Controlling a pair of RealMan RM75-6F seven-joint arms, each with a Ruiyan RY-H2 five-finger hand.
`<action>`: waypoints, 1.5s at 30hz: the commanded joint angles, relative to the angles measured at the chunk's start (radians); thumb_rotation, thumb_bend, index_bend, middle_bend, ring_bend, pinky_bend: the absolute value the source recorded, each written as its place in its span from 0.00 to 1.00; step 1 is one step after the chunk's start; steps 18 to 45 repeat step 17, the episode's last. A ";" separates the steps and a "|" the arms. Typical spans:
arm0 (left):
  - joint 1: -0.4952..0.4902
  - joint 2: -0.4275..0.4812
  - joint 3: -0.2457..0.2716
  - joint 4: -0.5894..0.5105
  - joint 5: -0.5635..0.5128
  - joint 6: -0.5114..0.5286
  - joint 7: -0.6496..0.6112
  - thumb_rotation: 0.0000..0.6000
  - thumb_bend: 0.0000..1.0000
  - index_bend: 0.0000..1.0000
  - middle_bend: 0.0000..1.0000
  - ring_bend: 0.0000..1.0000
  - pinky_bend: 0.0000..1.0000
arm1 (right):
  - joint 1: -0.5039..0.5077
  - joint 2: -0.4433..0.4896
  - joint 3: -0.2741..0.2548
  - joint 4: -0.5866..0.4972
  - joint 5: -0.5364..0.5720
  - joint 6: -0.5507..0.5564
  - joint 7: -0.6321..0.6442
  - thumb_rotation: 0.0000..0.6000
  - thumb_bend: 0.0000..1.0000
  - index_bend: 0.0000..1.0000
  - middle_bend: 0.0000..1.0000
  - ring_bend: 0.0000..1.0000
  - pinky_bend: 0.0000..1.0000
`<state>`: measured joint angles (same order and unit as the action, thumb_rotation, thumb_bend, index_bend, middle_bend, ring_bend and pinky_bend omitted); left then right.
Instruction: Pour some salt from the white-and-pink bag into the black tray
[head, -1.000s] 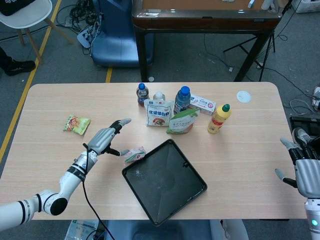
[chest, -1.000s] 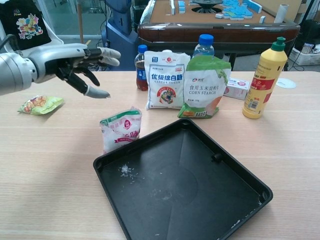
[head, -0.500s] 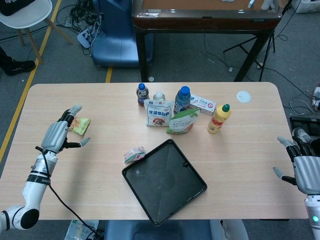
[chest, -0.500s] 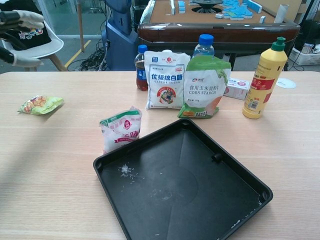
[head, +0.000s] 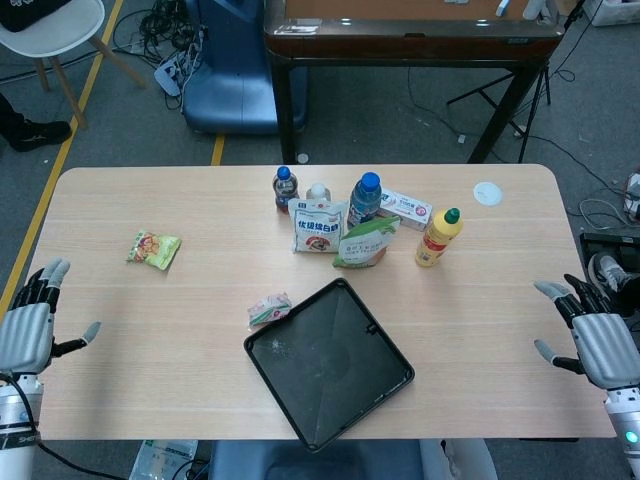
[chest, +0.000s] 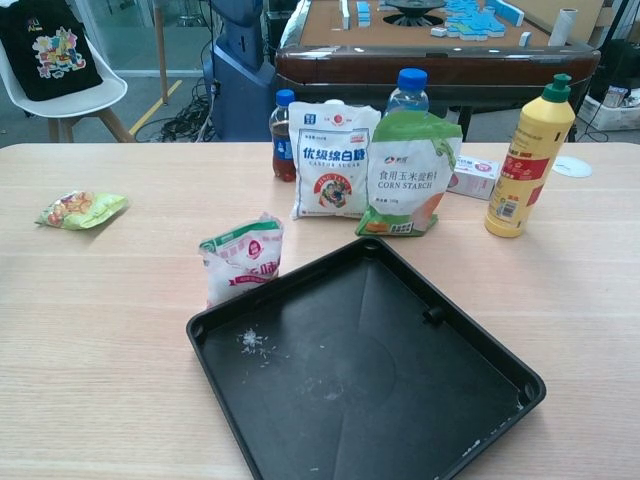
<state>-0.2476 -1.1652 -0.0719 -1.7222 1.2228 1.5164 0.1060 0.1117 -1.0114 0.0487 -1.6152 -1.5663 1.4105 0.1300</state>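
Grey flooring and a tangle of cables are showing beyond the pale wooden table (head: 200, 210), and a dark-framed table (head: 400, 40) is standing further back.

I am holding my left hand (head: 28, 325) over the table's left edge, with its fingers spread apart and nothing in it. I am holding my right hand (head: 592, 335) off the table's right edge, and its fingers are also apart and gripping nothing. Both hands are sitting well apart from the task's things, and neither is showing in the chest view.

Near the middle of the table, the white-and-pink salt bag (chest: 242, 257) is standing upright with its top crumpled, just beside the upper left rim of the black tray (chest: 215, 318); I cannot tell whether the two are touching. A small scatter of white grains (chest: 252, 342) is lying on the tray floor near that corner.

Behind them a row of goods is standing: a small dark-liquid bottle (chest: 283, 135), a white sugar bag (chest: 333, 160), a blue-capped bottle (chest: 405, 88) showing above a green-and-white corn starch bag (chest: 410, 175), a small white-and-pink box (chest: 475, 176), and a yellow squeeze bottle (chest: 528, 158) with a green cap. A white disc (head: 487, 193) is lying near the far right corner. A green-and-yellow snack packet (chest: 82, 208) is lying flat on the left side, well apart from everything else.
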 joint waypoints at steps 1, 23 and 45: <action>0.062 -0.018 0.045 -0.005 0.062 0.073 0.032 0.85 0.21 0.00 0.03 0.00 0.09 | -0.005 -0.014 -0.010 0.010 -0.012 0.009 0.006 1.00 0.25 0.16 0.20 0.06 0.09; 0.179 -0.064 0.133 -0.026 0.241 0.155 0.128 0.84 0.21 0.00 0.03 0.00 0.07 | -0.026 -0.064 -0.057 0.012 -0.130 0.092 -0.088 1.00 0.20 0.16 0.20 0.06 0.09; 0.179 -0.064 0.133 -0.026 0.241 0.155 0.128 0.84 0.21 0.00 0.03 0.00 0.07 | -0.026 -0.064 -0.057 0.012 -0.130 0.092 -0.088 1.00 0.20 0.16 0.20 0.06 0.09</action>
